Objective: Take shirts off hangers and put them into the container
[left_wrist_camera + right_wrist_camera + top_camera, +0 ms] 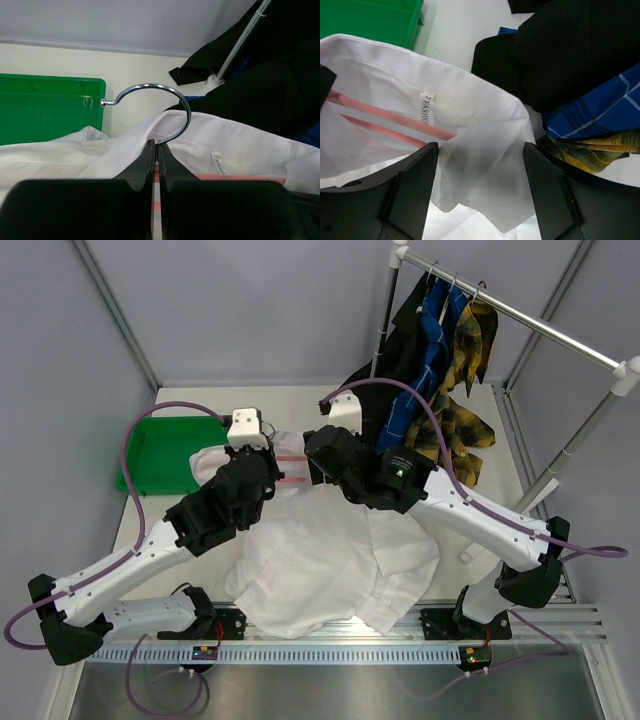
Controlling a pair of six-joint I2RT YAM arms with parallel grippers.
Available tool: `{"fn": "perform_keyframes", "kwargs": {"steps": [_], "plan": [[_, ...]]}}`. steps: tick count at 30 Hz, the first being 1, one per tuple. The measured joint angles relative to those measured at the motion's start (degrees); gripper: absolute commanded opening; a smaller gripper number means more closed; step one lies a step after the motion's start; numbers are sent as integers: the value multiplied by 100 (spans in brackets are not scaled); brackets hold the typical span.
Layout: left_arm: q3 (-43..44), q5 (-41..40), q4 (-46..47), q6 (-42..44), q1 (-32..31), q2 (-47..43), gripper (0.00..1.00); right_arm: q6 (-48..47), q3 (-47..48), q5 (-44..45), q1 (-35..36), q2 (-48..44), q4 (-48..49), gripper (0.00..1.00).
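A white shirt [330,560] is held up above the table between the arms, with a pink hanger [290,457] still inside its collar. My left gripper [159,150] is shut on the hanger's neck just below the silvery hook [170,100]. My right gripper [480,165] stands open over the collar [485,165]; a flap of white cloth lies between its fingers [415,185]. The pink hanger bars [390,117] show through the shirt. The green container [160,450] sits at the left, with white cloth over its near corner.
A black shirt [405,325], a blue plaid shirt [430,340] and a yellow-and-black plaid shirt [470,350] hang from the white-and-silver rail [520,315] at the back right, their tails reaching the table. Grey walls close in the left and back.
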Motion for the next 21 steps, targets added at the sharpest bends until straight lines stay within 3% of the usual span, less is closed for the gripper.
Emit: {"fn": "perform_keyframes", "kwargs": {"steps": [9, 21], "plan": [[0, 2, -2, 31, -2, 0, 0, 101, -234, 387, 15, -2, -140, 56], [-2, -13, -33, 90, -11, 0, 0, 122, -588, 616, 22, -297, -118, 6]]}}
